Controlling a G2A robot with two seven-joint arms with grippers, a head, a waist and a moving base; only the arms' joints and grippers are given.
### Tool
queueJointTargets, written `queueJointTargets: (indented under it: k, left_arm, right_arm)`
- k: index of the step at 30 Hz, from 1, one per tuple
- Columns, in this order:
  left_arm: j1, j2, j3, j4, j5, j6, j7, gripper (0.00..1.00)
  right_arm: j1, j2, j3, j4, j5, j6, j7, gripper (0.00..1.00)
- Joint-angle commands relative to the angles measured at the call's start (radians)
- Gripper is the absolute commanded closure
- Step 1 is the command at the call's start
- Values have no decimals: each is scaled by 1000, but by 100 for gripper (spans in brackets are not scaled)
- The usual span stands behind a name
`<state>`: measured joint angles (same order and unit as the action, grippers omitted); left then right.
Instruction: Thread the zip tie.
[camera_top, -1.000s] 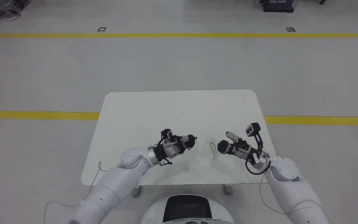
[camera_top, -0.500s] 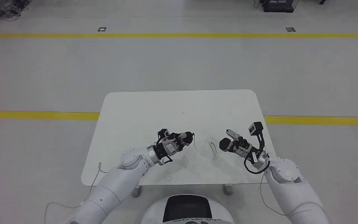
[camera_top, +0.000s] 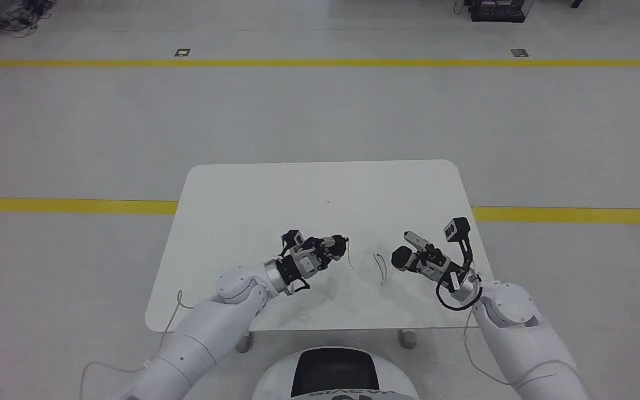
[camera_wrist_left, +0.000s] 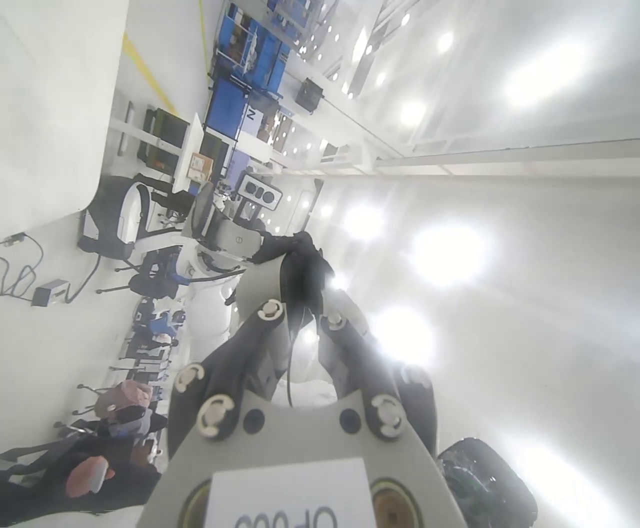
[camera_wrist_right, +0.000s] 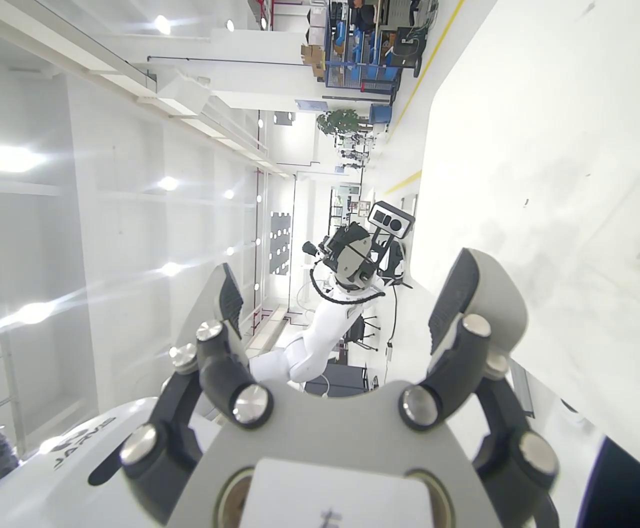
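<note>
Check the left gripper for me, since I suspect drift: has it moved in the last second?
Yes, slightly: the left gripper has slid toward the table's left edge and a touch toward its far edge.

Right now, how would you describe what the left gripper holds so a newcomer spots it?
Over the white table, look toward the middle. The left gripper is shut on a thin dark strand, probably the zip tie. Unlike the dark curl lying loose beside it, this one is clamped in the jaws.
</note>
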<state>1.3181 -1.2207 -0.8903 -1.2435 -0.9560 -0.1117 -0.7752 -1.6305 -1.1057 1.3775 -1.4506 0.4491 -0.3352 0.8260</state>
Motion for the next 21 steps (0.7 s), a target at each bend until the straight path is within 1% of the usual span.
queueJointTargets:
  k: [1, 7, 9, 15, 18, 20, 21]
  left_arm:
    - [2, 1, -1, -4, 23, -14, 22, 100]
    - [9, 2, -4, -16, 63, -40, 61, 100]
    - [11, 3, -4, -19, 70, -46, 62, 100]
    - [21, 4, -14, -38, 54, -70, 33, 100]
    - [28, 6, -23, -57, 49, -82, 18, 100]
    - [35, 8, -29, -71, 49, -85, 12, 100]
    - [37, 11, -29, -76, 69, -79, 7, 100]
  right_arm:
    - [-1, 0, -3, -8, -25, 2, -21, 0]
    - [-8, 1, -4, -23, -57, 8, -52, 0]
    - [-9, 2, -2, -24, -61, 9, -56, 0]
    - [-15, 4, 11, -31, -74, 8, -71, 0]
    - [-19, 6, 16, -34, -78, 10, -77, 0]
    - [-20, 6, 18, -36, -81, 13, -80, 0]
    - [-20, 7, 13, -44, -91, 13, -67, 0]
